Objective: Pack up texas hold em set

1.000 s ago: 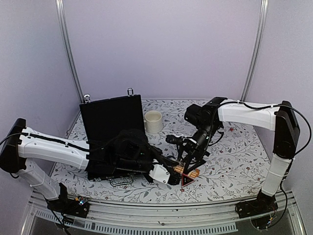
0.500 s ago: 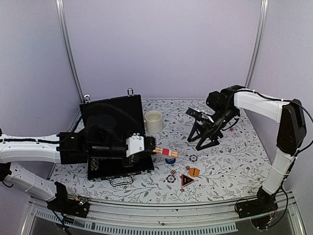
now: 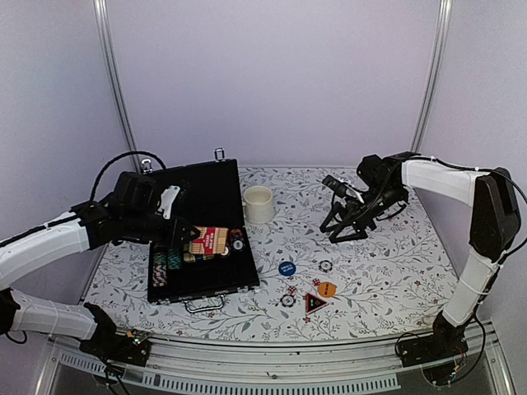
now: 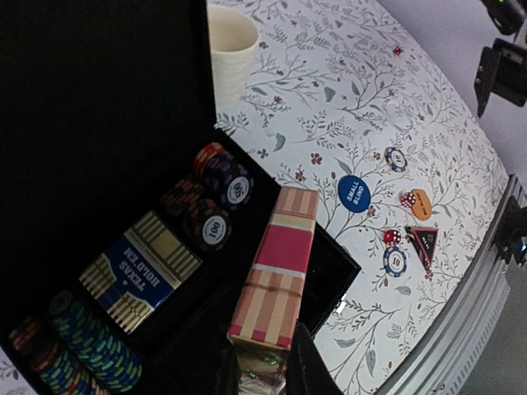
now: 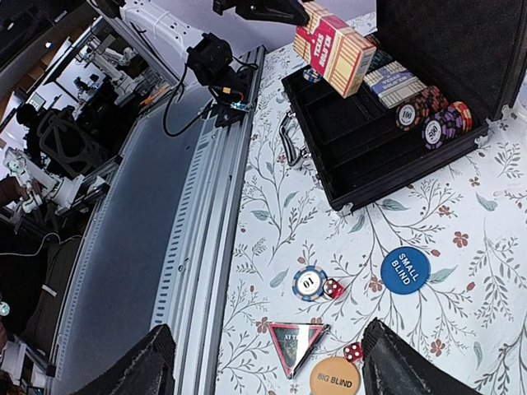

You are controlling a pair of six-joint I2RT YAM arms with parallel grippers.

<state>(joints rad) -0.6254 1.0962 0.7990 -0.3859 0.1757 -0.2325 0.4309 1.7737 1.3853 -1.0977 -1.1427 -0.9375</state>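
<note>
The black case [image 3: 189, 197] lies open at the left with its lid upright. It holds a blue deck [image 4: 140, 271] and striped chips [image 4: 218, 202] in its tray. My left gripper [image 3: 196, 240] is shut on the red deck [image 3: 211, 239] and holds it above the tray; the left wrist view shows the deck [image 4: 276, 276] lengthwise between my fingers. My right gripper [image 3: 346, 226] is open and empty, raised above the right side of the table. On the table lie a blue button [image 3: 286, 268], an orange button [image 3: 327, 289], a red triangle [image 3: 314, 303], two chips [image 3: 326, 265] and dice [image 3: 291, 290].
A cream mug [image 3: 258, 203] stands just right of the case lid. The metal handle [image 3: 200, 304] sticks out from the case's near edge. The table's front rail [image 5: 206, 247] runs close to the loose pieces.
My left arm has swung back left, carrying the red deck from the table's middle to above the case tray. My right arm has pulled away to the back right.
</note>
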